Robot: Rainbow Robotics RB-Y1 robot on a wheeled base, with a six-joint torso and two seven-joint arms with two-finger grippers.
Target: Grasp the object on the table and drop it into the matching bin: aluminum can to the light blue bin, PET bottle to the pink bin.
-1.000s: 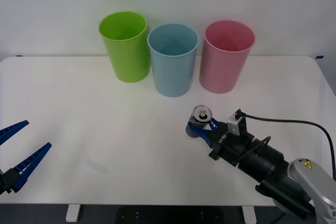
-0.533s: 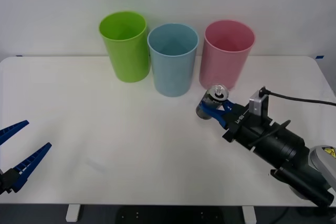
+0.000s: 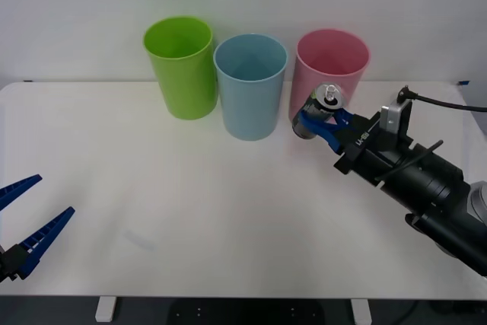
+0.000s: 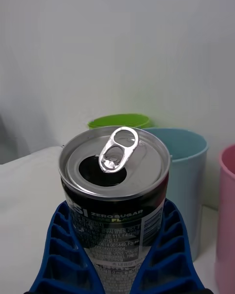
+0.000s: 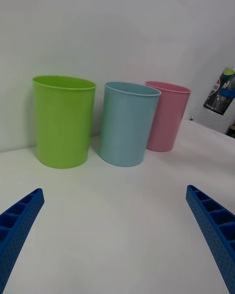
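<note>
My right gripper (image 3: 319, 118) is shut on the aluminum can (image 3: 326, 103), a small black can with a pull-tab top. It holds the can upright above the table (image 3: 152, 188), just in front of the pink bin (image 3: 332, 58). The light blue bin (image 3: 250, 81) stands to that bin's left. In the right wrist view the can (image 4: 115, 176) sits between the blue fingers (image 4: 63, 255), with the light blue bin (image 4: 188, 176) and pink bin (image 4: 226, 215) behind it. My left gripper (image 3: 30, 215) hangs open at the table's near left edge, holding nothing.
A lime green bin (image 3: 181, 62) stands left of the light blue bin; the three bins form a row at the back of the table. The left wrist view shows the same row (image 5: 128, 122) and the held can (image 5: 223, 90) far off. A black cable (image 3: 449, 103) trails from the right wrist.
The right gripper has lifted the can off the table and carried it back and to the right, up to the front of the pink bin. The left arm has not moved.
</note>
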